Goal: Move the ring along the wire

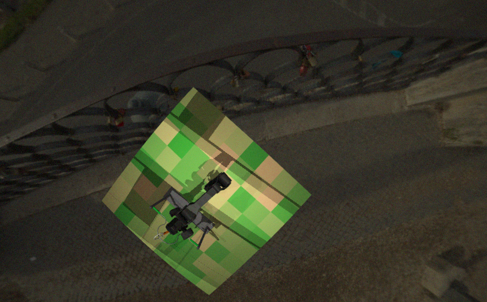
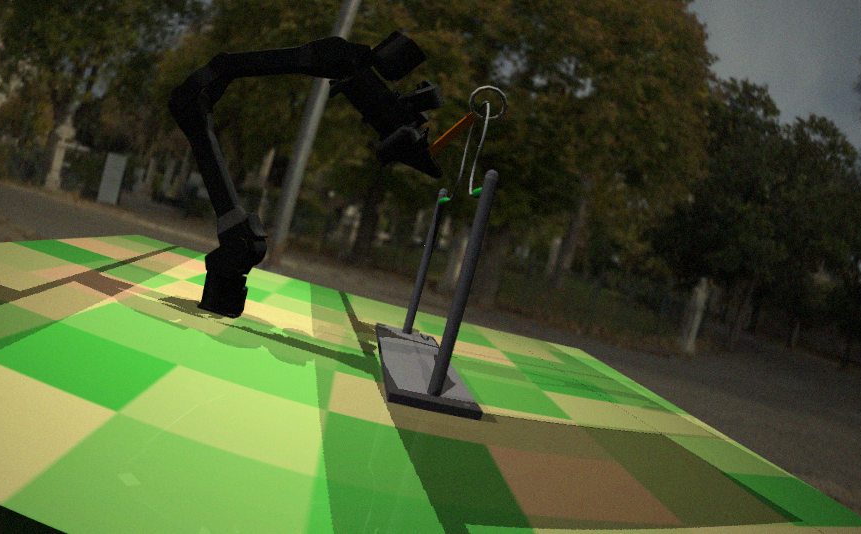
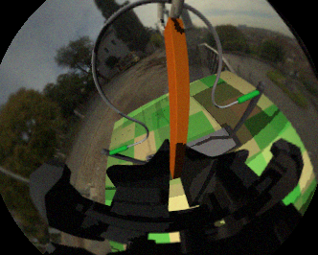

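The grey ring (image 2: 472, 100) (image 1: 163, 233) is high above the two posts, around the top of the thin grey wire (image 2: 480, 149) (image 3: 101, 80). The wire passes through it; I cannot tell whether they touch. Its orange handle (image 2: 452, 132) (image 3: 177, 99) (image 1: 166, 233) slants down from the ring into my gripper (image 2: 430, 155) (image 3: 175, 165) (image 1: 169, 229), which is shut on the handle's lower end. The wire's green ends (image 2: 444, 198) (image 2: 476, 192) (image 3: 124, 148) (image 3: 247, 96) sit at the tops of the far post (image 2: 423, 265) and the near post (image 2: 463, 285), well below the ring.
Both posts stand on a flat grey base (image 2: 413, 371) on the green and tan checkered table (image 2: 155, 424) (image 1: 237, 202). The arm's foot (image 2: 224, 291) stands to the left of the base.
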Motion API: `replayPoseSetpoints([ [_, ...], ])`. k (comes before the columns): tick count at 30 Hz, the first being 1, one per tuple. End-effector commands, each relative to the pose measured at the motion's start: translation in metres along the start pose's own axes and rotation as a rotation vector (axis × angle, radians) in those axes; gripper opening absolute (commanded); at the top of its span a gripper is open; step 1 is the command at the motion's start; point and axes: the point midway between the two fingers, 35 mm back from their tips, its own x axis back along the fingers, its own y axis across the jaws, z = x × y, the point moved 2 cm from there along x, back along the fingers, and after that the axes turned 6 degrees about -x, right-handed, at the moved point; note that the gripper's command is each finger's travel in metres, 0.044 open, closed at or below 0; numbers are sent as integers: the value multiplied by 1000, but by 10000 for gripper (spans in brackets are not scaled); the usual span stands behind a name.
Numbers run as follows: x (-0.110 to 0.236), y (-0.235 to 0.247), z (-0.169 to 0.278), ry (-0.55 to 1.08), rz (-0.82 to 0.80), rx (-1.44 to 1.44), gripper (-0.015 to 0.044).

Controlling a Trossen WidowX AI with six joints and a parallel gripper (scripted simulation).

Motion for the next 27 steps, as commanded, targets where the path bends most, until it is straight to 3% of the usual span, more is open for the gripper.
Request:
replayPoseSetpoints([
  [1, 0, -2, 0, -12, 39, 63, -150],
  [27, 0, -17, -4, -83, 250, 385, -150],
])
